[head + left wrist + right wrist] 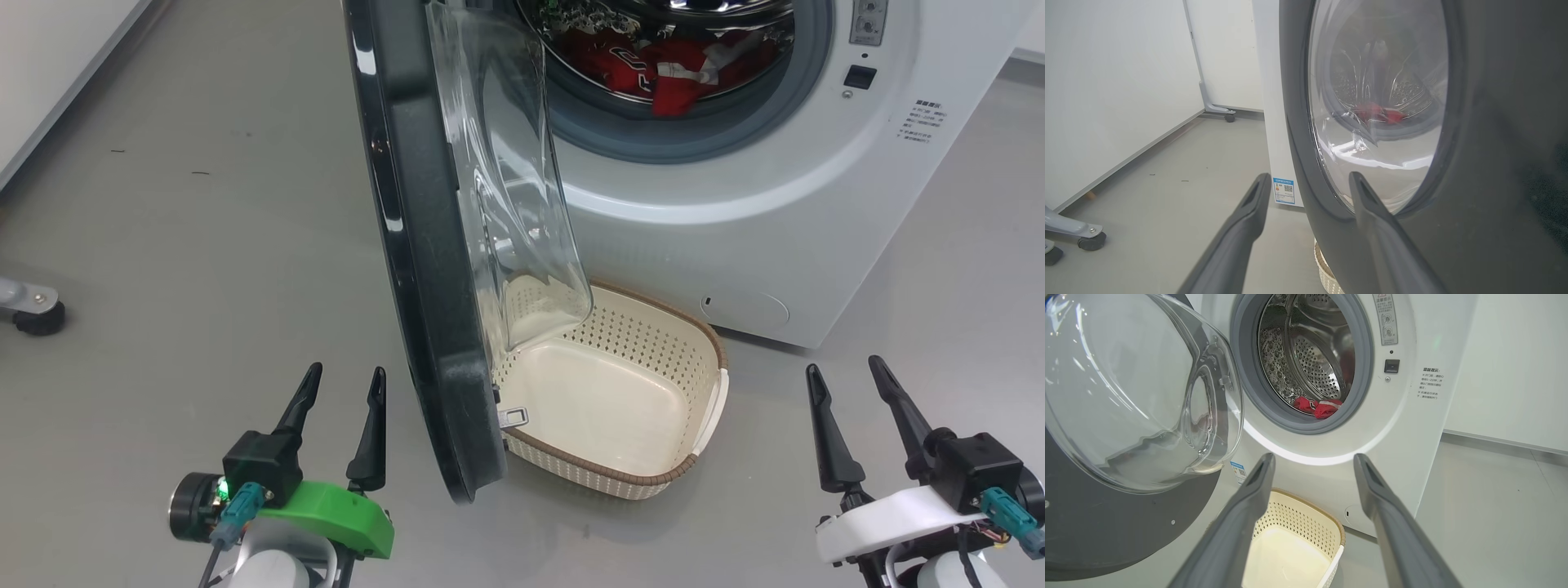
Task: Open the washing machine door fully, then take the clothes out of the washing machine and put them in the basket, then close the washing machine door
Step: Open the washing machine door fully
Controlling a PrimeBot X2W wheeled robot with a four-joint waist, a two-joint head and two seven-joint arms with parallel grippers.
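Note:
The white washing machine (pixel 735 204) stands ahead with its round black-rimmed door (pixel 420 269) swung out edge-on toward me, the clear glass bowl (pixel 514 188) bulging to the right. Red clothes (pixel 669 69) lie in the steel drum, also seen as red clothes (pixel 1316 407). The cream basket (pixel 694 359) sits empty on the floor under the door opening, partly behind the door. My left gripper (pixel 343 392) is open, low and left of the door's outer face (pixel 1494 163). My right gripper (pixel 845 388) is open, low at the right, pointing at the machine (pixel 1412 428) and basket (pixel 1306 526).
Grey floor (pixel 204 204) spreads to the left and right of the machine. A wheeled stand's caster (pixel 37 314) sits at the far left, and white panels (pixel 1106 90) line the left side. A blue label (pixel 1284 191) marks the machine's lower front.

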